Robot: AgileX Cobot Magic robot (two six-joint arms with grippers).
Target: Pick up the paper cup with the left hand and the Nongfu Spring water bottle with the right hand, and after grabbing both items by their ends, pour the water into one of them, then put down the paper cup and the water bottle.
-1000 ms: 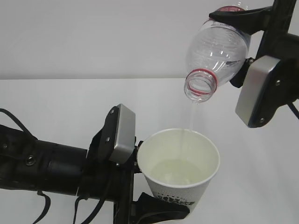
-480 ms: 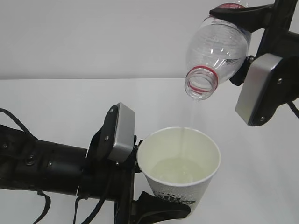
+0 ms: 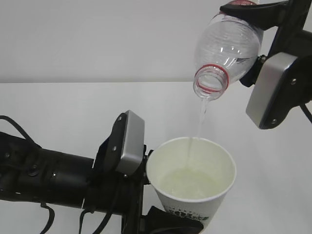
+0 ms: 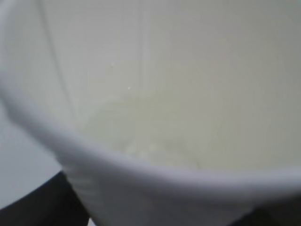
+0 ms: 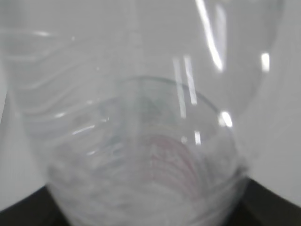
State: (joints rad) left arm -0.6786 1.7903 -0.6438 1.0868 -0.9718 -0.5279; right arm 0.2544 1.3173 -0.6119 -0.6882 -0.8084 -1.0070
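A bare test bench, lab-like: a plain white table [image 3: 58, 105] fills the lower frame, a blank pale grey wall [image 3: 97, 39] spans the top, and two black robot arms work there.

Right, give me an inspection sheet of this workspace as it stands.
Surface: plain white table, bare where visible.
Job's things: clear plastic bottle with red neck ring tilted mouth-down; thin water stream falling into white paper cup, shallow pool inside.
Clutter: nothing seen.
Grippers: left gripper jaws hold the cup low down; right gripper jaws clamp the bottle's base end.
Cables: black cable on left arm.
Surroundings: pale blank wall.
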